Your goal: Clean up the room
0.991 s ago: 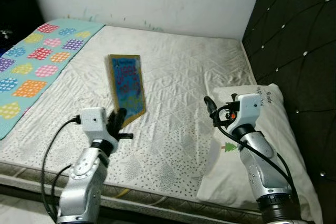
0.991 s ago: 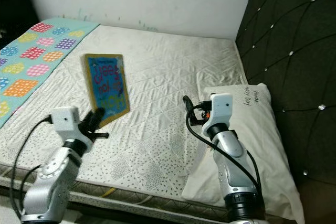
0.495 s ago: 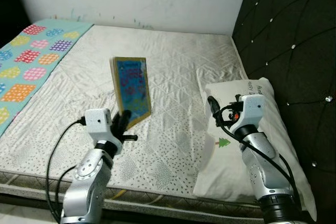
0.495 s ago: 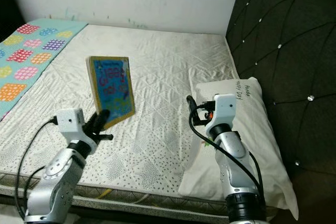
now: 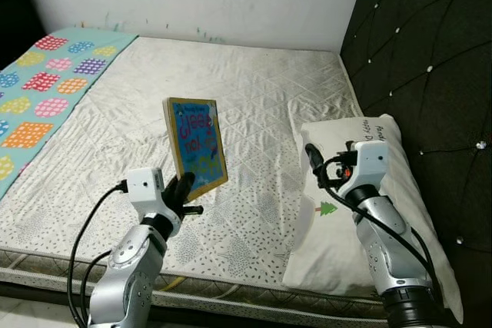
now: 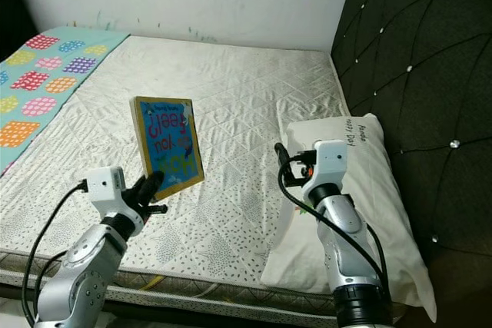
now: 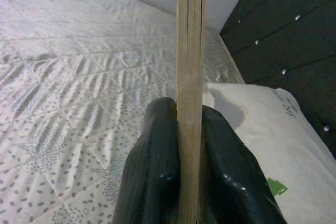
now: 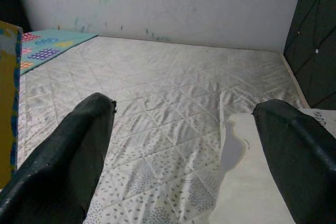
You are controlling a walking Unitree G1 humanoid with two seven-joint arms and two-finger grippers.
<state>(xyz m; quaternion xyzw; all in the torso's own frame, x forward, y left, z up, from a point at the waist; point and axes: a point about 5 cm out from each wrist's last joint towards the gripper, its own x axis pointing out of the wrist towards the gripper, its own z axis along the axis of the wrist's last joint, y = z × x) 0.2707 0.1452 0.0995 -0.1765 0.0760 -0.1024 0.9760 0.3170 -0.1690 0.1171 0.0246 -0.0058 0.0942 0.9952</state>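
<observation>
Bed [image 5: 261, 105]: white quilted mattress cover, set against a dark tufted headboard [image 5: 430, 59]. White pillow [image 5: 369, 228] lies on the bed right against the headboard, near the front edge. Teal blanket [image 5: 46, 90] with coloured check patches lies along the side of the bed farthest from the headboard.

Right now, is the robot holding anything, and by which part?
Yes: the left pincer clamps the book by its lower edge. The right pincer is open, empty.
</observation>
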